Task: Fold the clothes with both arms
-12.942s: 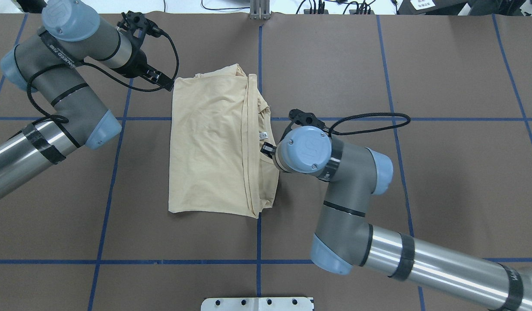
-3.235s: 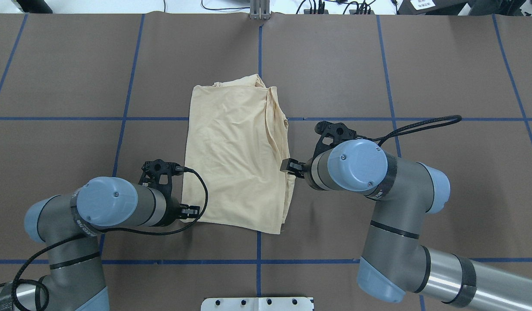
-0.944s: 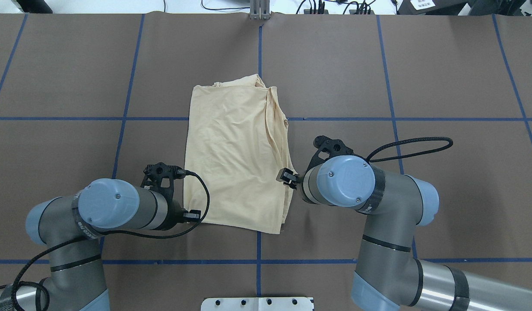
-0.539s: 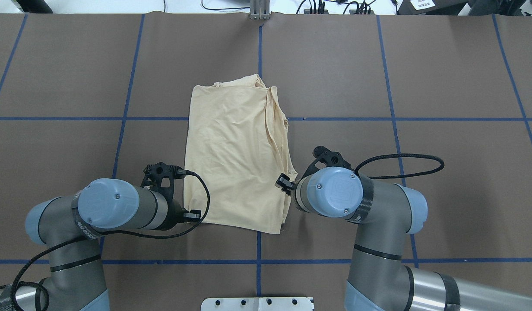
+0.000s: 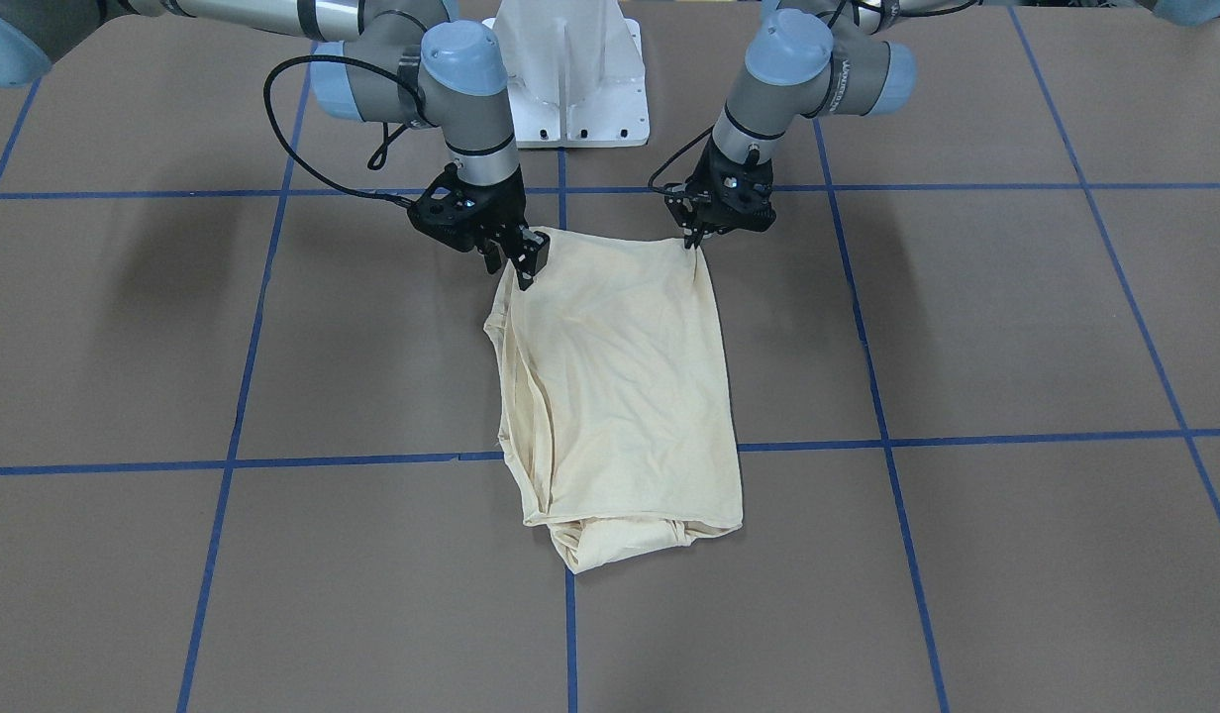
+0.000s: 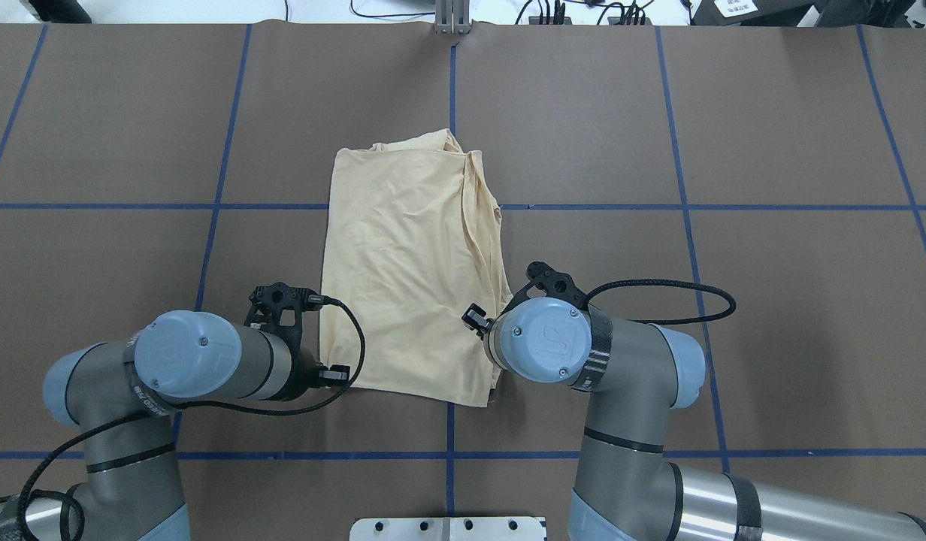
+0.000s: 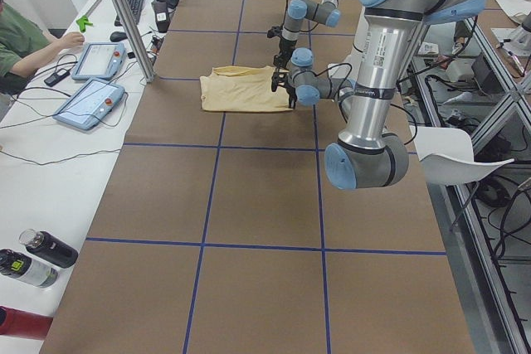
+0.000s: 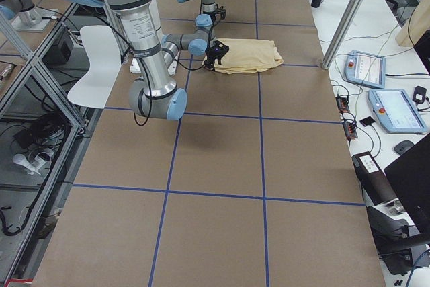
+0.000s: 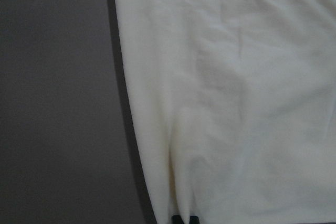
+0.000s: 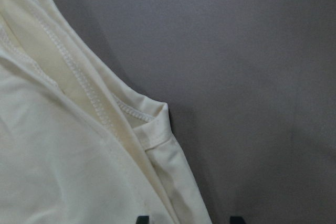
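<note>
The clothes are one pale cream-yellow shirt point(image 6: 410, 270) point(image 5: 620, 376), folded into a long rectangle on the brown table point(image 6: 733, 150), with layered hems along its right edge. My left gripper point(image 6: 341, 373) point(image 5: 691, 241) is at the shirt's near-left corner. In the left wrist view its tips point(image 9: 184, 219) are together, pinching puckered fabric point(image 9: 236, 103). My right gripper point(image 6: 472, 315) point(image 5: 516, 262) hangs over the shirt's right edge near the near end. The right wrist view shows its fingers point(image 10: 142, 219) apart, with stitched hems point(image 10: 63, 156) under them.
The white pedestal base point(image 5: 570, 79) point(image 6: 448, 528) stands at the table's near edge. Blue tape lines grid the table. A seated person point(image 7: 25, 39), teach pendants point(image 7: 91, 101) point(image 8: 393, 109), bottles point(image 7: 37, 259) and a metal post point(image 7: 124, 22) line the far side.
My right arm has slid toward the robot along the shirt's right edge, its gripper now partly over the fabric. The left arm has moved to the shirt's near-left corner and closed its gripper there.
</note>
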`<state>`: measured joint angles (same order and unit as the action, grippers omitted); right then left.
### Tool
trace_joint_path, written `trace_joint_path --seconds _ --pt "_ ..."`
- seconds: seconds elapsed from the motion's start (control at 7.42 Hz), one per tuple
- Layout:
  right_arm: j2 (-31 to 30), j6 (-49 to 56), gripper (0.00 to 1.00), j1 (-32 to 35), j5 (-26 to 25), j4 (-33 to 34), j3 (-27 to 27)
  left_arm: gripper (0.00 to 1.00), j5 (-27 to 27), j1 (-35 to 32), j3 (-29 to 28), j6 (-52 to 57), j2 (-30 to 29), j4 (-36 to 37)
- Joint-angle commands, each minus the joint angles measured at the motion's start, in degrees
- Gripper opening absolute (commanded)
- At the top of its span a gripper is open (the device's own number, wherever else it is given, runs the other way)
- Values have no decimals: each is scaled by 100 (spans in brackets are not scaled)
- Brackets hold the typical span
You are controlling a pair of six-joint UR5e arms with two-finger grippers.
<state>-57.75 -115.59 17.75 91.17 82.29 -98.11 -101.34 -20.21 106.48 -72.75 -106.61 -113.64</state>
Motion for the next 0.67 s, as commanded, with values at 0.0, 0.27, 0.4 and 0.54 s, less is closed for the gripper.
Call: trace_joint_path --seconds 0.0,0.27,0.4,0.54 --pt "106 -8 56 -34 -29 252 11 0 0 0 13 -3 0 0" --pt "106 -16 46 -52 -46 244 11 0 0 0 39 6 9 0" --pt "106 -17 45 -69 -55 235 11 0 0 0 39 6 9 0" --pt "106 -17 45 -87 -55 235 11 0 0 0 48 6 9 0"
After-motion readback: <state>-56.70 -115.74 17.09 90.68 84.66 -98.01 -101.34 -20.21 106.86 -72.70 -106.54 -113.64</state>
